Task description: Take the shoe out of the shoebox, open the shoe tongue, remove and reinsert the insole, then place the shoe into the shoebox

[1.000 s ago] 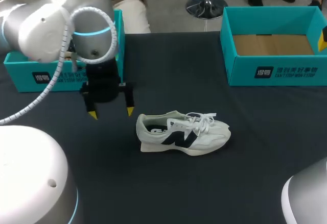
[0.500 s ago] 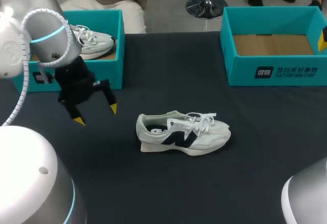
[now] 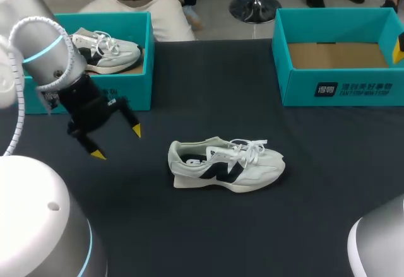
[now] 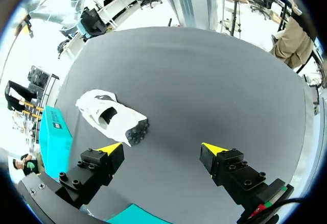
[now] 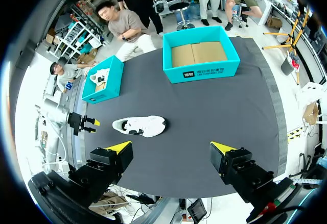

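- Lying on the flat, dark grey cloth of the table [image 3: 208, 226], the white lace-up sneaker with a dark side logo [image 3: 226, 166] sat near the middle, outside both boxes, its heel toward the left arm's side and its toe toward the right.
- The cloth [image 5: 204, 112] looked smooth and unwrinkled around the shoe.
- The left gripper [image 3: 115, 142] hung above the cloth beside the sneaker's heel and apart from it, its yellow-tipped fingers spread wide with nothing between them.
- From the left wrist, that gripper [image 4: 162, 148] showed the same wide gap over bare cloth [image 4: 204, 81], with the sneaker [image 4: 110, 119] ahead of one finger.
- The right gripper [image 5: 171, 147] was high above the table, its fingers spread apart and holding nothing; the sneaker [image 5: 139, 126] lay far below it.
- A teal cardboard shoebox with a bare brown floor [image 3: 334, 91] stood at the far right of the table, well apart from the sneaker.
- A second teal shoebox [image 3: 136, 94] stood at the far left, holding another white sneaker [image 3: 107, 47].
- The right wrist view took in both boxes, the open one [image 5: 202, 73] and the filled one [image 5: 110, 89].
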Controlling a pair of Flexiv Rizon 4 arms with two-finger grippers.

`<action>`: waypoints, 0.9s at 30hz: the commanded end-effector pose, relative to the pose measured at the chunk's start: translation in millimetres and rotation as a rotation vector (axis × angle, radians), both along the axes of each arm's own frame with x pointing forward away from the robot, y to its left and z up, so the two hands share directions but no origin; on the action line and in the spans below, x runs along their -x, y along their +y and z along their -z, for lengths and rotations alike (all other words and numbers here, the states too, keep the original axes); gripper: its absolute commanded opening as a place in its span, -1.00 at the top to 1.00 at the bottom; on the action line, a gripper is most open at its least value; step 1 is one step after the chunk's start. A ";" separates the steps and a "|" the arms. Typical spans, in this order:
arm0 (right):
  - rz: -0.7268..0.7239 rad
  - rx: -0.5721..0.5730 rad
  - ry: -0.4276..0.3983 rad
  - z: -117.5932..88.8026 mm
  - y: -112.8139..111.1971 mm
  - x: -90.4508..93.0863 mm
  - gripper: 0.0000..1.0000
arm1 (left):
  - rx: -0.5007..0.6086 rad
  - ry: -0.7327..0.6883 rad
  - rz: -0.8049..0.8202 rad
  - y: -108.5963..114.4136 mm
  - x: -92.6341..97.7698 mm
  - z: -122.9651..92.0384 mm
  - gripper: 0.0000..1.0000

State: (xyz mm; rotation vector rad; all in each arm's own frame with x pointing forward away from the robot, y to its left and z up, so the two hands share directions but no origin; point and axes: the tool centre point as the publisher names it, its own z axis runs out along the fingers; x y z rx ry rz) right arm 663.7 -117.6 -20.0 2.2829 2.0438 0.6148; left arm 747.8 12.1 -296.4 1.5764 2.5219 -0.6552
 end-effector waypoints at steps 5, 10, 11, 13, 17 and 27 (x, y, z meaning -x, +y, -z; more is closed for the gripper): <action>-0.001 0.002 0.007 -1.8 0.6 -2.4 -1.00 | 0.227 0.075 -0.373 14.0 30.0 8.7 -1.00; -0.001 0.002 0.007 -1.8 0.6 -2.4 -1.00 | 0.312 0.196 -0.514 18.3 34.2 20.3 -1.00; -0.001 0.002 0.007 -1.8 0.6 -2.4 -1.00 | 0.337 0.220 -0.516 18.9 34.7 23.0 -1.00; -0.001 0.002 0.007 -1.8 0.6 -2.4 -1.00 | 0.351 0.263 -0.551 18.6 36.0 29.1 -1.00; -0.001 0.002 0.007 -1.8 0.6 -2.4 -1.00 | 0.379 0.360 -0.536 13.9 35.5 40.2 -1.00; -0.001 0.002 0.007 -1.8 0.6 -2.4 -1.00 | 0.383 0.423 -0.511 10.9 33.8 42.3 -1.00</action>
